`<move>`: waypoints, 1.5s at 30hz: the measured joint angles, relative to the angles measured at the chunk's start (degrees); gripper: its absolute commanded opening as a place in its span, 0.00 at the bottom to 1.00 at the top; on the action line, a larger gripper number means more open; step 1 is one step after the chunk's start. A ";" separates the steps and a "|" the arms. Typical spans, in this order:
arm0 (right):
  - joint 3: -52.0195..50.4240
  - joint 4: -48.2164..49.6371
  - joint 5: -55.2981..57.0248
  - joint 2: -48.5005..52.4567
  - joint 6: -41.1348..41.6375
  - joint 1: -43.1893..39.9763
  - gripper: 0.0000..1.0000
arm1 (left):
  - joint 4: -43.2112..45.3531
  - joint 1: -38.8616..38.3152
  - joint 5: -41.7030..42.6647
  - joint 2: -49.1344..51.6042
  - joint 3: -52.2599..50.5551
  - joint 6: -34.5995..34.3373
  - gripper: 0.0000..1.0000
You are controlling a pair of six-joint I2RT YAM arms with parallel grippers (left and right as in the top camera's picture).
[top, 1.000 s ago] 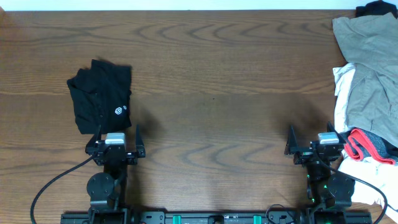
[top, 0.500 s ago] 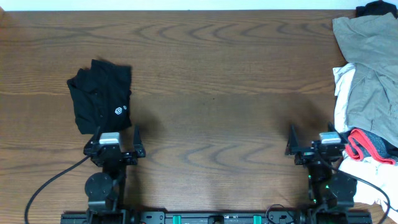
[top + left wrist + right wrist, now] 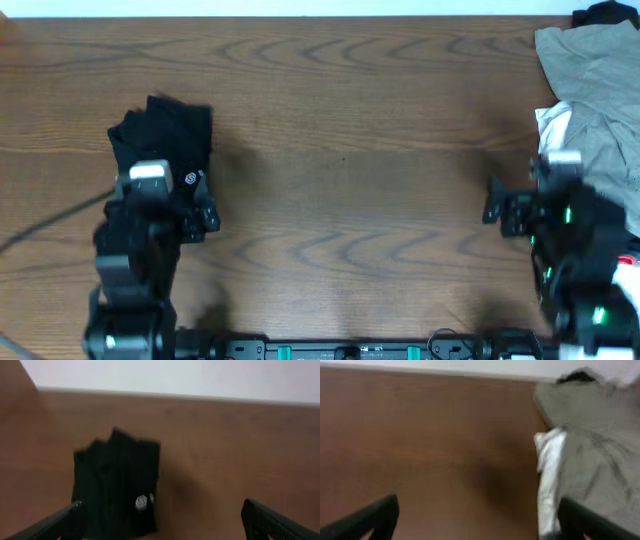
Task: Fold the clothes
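In the overhead view, the left gripper (image 3: 165, 200) is hovering over the lower part of the black garment (image 3: 165, 135), which is lying compact at the left of the frame. The right gripper (image 3: 535, 200) is hanging just beside the pile at the right edge, where the khaki shorts (image 3: 590, 90) are sprawling wrinkled over a white garment (image 3: 550, 130). Both are gaping wide and carrying nothing. The brown wood-grain table (image 3: 340, 120) is lying bare between the two heaps.

In the left wrist view, the fingers (image 3: 50, 525) are standing apart at the bottom corners. The black garment is sitting left of centre between them, its small white logo (image 3: 141, 502) facing up. A pale wall (image 3: 175, 375) is running along the top.

In the right wrist view, which is blurred, the fingers (image 3: 375, 515) are spread and empty, with the shorts and white cloth filling the right side.

The black piece looks bundled already, so the step in hand seems to be fetching the next garment. That likely calls for pinching one edge of the pile and drawing it onto open wood.
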 measured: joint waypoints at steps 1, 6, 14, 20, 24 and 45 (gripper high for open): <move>3.21 -1.95 -1.25 3.80 -0.02 0.00 0.99 | -1.68 0.00 0.24 2.49 2.01 -0.11 0.98; 12.72 -3.54 -1.40 15.80 0.61 -0.33 0.99 | -2.84 0.00 3.56 9.44 5.92 -0.28 0.98; 14.93 -0.72 7.54 26.64 3.80 -16.92 0.99 | -2.29 0.00 6.27 10.99 5.92 -0.28 0.98; 15.04 3.21 9.84 34.40 3.72 -33.57 0.99 | -1.97 0.00 6.49 10.99 5.92 -0.28 0.98; 15.13 6.01 9.88 39.74 3.80 -40.72 0.99 | -1.95 0.00 6.49 10.99 5.92 -0.28 0.98; 15.26 14.67 -3.34 62.77 1.97 -51.74 0.29 | -2.01 0.00 6.56 10.99 5.92 -0.48 0.98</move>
